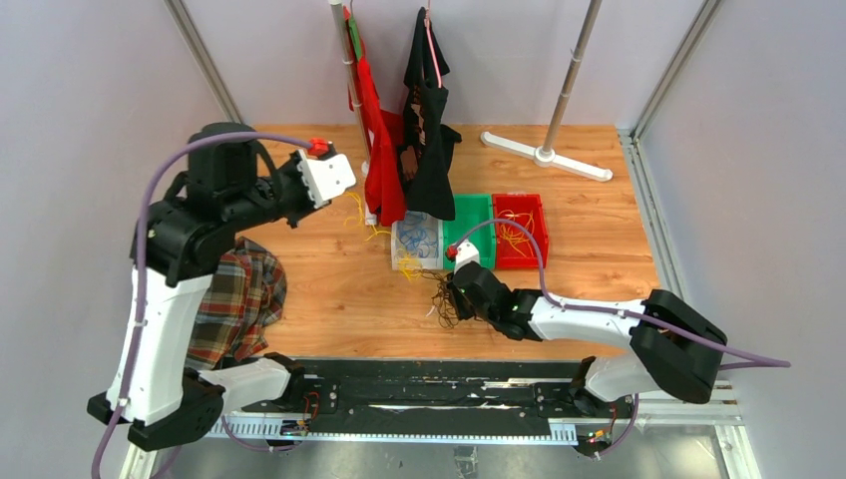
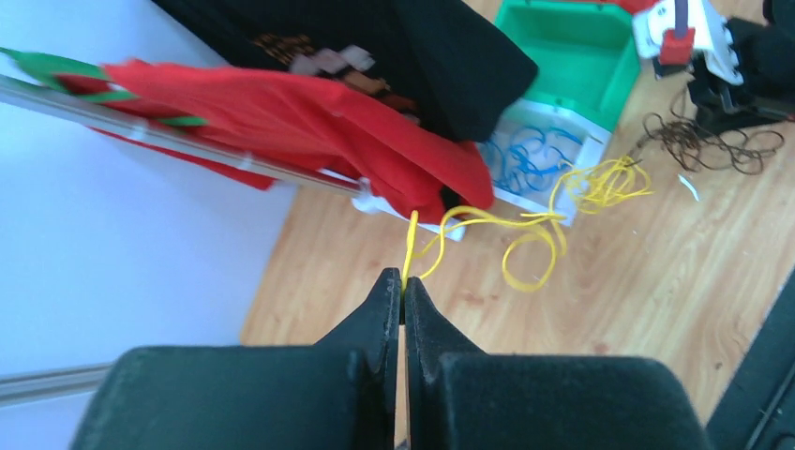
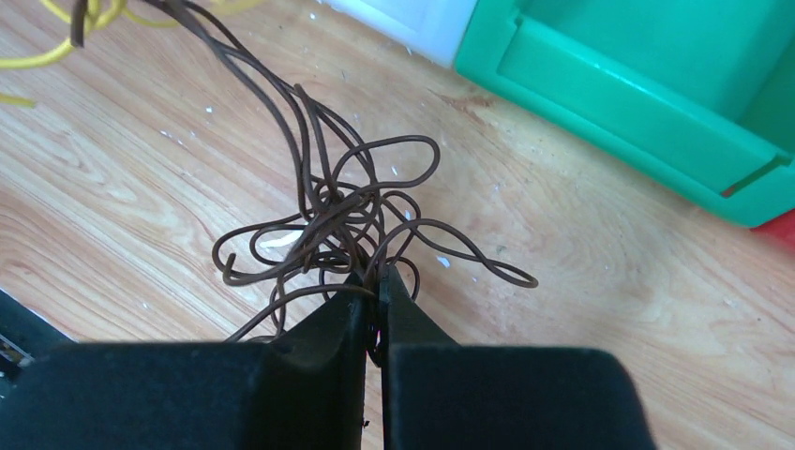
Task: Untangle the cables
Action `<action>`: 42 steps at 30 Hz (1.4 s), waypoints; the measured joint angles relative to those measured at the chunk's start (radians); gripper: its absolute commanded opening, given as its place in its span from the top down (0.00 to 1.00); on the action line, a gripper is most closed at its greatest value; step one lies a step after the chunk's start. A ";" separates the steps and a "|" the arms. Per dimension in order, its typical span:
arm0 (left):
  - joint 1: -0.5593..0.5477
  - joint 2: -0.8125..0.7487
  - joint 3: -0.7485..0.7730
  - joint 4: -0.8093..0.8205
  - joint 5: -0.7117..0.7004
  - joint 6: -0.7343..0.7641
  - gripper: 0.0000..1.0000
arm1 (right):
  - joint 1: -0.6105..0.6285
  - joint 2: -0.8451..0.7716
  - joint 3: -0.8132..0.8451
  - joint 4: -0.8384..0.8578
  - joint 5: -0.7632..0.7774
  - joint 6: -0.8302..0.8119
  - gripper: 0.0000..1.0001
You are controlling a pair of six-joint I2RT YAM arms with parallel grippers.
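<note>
My left gripper [image 2: 403,281] is shut on a yellow cable [image 2: 525,230] and holds it raised at the left [image 1: 339,178]. The cable trails over the wood to a yellow bundle [image 2: 609,183] beside the clear bin [image 2: 586,141], which holds blue cables [image 2: 525,159]. My right gripper [image 3: 377,278] is shut on a dark brown cable tangle [image 3: 347,211] low over the table, seen from above [image 1: 461,291] just in front of the bins. The brown tangle [image 1: 442,295] spreads to its left. More yellow cables [image 1: 516,238] lie in the red bin.
Clear [image 1: 399,235], green [image 1: 477,205] and red [image 1: 539,205] bins stand in a row mid-table. Red [image 1: 379,150] and black [image 1: 429,140] garments hang from a rack behind them. A plaid cloth [image 1: 239,299] lies at the left. A white stand base [image 1: 544,155] is at the back right.
</note>
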 measured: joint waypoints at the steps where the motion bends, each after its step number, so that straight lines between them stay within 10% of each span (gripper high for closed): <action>1: 0.000 0.000 0.025 -0.001 -0.003 0.001 1.00 | 0.000 0.000 -0.003 -0.009 0.000 0.000 0.93; 12: 0.000 -0.030 0.128 0.097 -0.072 -0.008 1.00 | 0.000 -0.047 -0.006 -0.079 0.012 -0.021 0.99; 29: 0.000 -0.024 0.239 0.868 -0.422 0.123 1.00 | 0.011 0.006 -0.068 -0.069 0.031 -0.011 0.99; 38: 0.000 -0.068 0.187 0.883 -0.340 0.052 1.00 | 0.029 -0.028 -0.068 -0.083 0.031 -0.003 0.40; 42: 0.000 -0.098 0.108 0.843 -0.306 0.017 1.00 | 0.030 -0.119 0.011 -0.140 -0.006 -0.025 0.32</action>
